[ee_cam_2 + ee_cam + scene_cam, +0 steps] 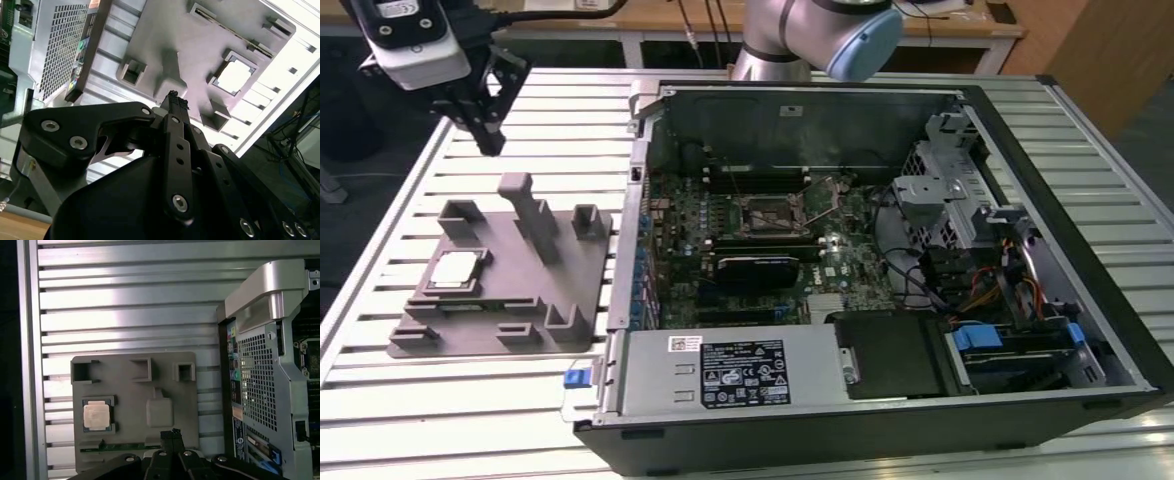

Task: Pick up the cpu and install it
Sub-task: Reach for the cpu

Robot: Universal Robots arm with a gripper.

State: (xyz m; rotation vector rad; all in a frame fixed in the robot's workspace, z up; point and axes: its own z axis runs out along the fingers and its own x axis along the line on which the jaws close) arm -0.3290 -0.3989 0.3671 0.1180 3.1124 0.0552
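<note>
Tool [490, 145] hangs empty, fingers pressed together, above the grey tray [520, 285]; the cpu [456, 270] sits untouched in a tray recess that keeps it located for pickup.

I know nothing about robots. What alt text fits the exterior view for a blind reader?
A robot arm's gripper, jaws shut and empty, hovers over a slatted metal table near a grey holder tray where the cpu lies. At the exterior view's right, an open computer case lies on its side, its motherboard exposed.

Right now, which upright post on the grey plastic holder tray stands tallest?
The narrow central post, rising well above the stubby blocks near the tray edges.
</note>
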